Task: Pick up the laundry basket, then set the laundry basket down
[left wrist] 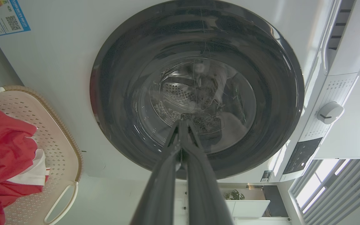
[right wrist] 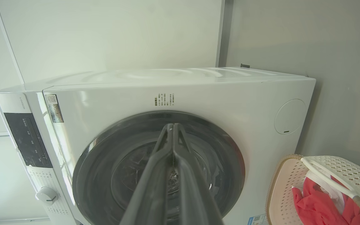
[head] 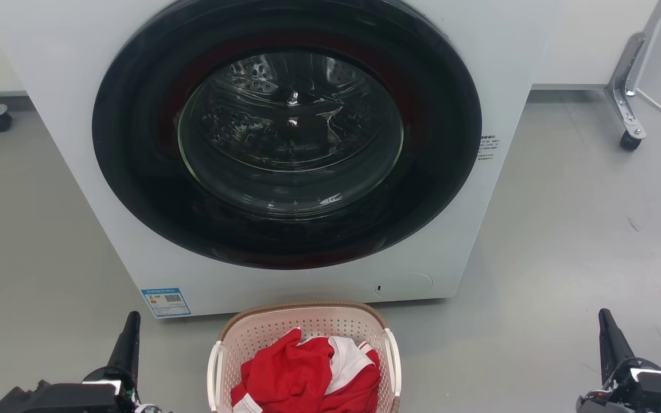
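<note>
The left fingers (left wrist: 166,175) lie pressed together along their length, tips meeting, with nothing held between them. We record the same for the right fingers (right wrist: 158,175): closed on each other and empty. In the head view the left fingers sit at the lower left and the right fingers at the lower right. Both point up that view and stand clear of the floor (head: 566,241).

The laundry basket (head: 307,306) stands upright on the floor between the two arms, well apart from each. Its far end is just in front of the washing machine (head: 451,269), below the round dark door (head: 287,132). We cannot tell whether basket and machine touch. The basket has a brown woven-look rim, pale perforated walls and a white handle on each long side. Inside lies a heap of red and white clothes (head: 296,373), reaching about to the rim.

The door appears shut, and its glass shows the metal drum behind. A blue label (head: 165,302) is stuck at the machine's lower front corner, to the left of the basket. In the left wrist view we see a white dial (left wrist: 330,112) on the control panel. A metal leg on a caster (head: 629,115) stands on the floor at the far right.
</note>
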Robot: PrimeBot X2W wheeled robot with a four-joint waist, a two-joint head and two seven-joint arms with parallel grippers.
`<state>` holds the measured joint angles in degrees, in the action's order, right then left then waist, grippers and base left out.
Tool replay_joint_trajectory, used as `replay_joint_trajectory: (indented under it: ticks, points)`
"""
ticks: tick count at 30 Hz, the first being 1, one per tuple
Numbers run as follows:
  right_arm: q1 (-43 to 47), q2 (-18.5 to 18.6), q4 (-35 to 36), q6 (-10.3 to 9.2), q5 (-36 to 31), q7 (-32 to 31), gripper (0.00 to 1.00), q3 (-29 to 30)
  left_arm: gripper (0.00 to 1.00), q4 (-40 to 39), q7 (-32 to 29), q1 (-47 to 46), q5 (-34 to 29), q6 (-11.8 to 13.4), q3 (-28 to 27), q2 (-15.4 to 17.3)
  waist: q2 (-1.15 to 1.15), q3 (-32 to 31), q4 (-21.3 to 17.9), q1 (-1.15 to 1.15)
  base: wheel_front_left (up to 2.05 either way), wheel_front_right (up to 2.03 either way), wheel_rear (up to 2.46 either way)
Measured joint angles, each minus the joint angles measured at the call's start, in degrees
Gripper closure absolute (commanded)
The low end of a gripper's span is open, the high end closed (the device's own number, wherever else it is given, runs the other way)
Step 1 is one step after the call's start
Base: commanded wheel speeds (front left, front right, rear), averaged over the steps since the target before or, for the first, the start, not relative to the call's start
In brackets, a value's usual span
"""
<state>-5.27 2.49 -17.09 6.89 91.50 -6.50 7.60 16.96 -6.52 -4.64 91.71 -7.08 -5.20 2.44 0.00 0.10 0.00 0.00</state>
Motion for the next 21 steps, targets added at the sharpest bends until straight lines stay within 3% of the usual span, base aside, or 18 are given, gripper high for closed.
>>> replay_joint_trajectory:
  ticks: [21]
  points:
    - [0.0,0.0,0.0,0.0,0.0,0.0,1.0,0.0,1.0,0.0,0.0,0.0,0.0,0.0,0.0,0.0,0.0,0.0,0.0,0.0,0.0,0.0,0.0]
